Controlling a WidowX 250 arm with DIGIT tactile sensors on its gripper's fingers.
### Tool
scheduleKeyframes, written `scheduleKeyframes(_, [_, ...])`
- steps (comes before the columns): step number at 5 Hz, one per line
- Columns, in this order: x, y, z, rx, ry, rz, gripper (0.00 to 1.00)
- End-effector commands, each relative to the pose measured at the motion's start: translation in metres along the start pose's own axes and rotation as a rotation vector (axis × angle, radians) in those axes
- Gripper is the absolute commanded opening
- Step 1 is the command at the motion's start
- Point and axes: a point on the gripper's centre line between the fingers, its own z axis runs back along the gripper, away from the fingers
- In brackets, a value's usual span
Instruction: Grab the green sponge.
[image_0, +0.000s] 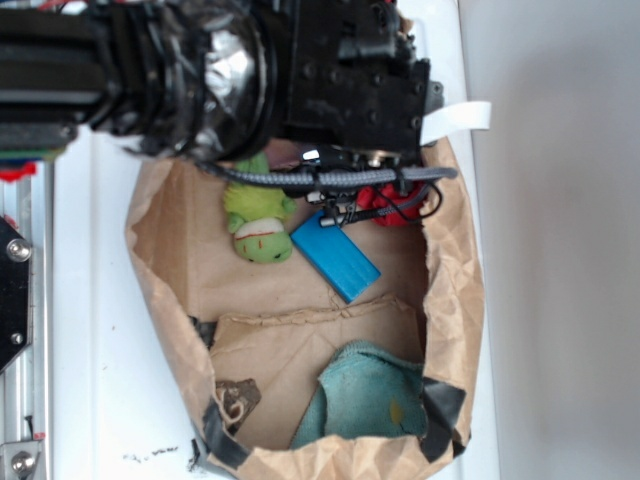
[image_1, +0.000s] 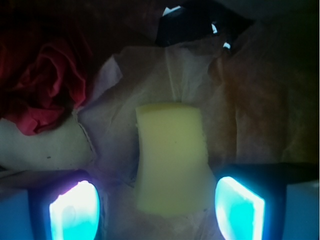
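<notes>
Below, the spread-apart gripper (image_1: 157, 205) flanks a soft rectangular green sponge (image_1: 171, 160) on crinkled brown paper (image_1: 250, 100).

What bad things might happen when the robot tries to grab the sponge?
The hand is open with the green sponge between its fingers, but loose crinkled paper lies underneath, so it might get pinched too. The red cloth sits close on one side and could snag. The sponge is soft, so it may squash and slip.
</notes>
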Motion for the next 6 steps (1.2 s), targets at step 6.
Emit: scheduleKeyframes(6, [0.014,0.000,-0.027,0.015,-0.058,-0.020,1.00])
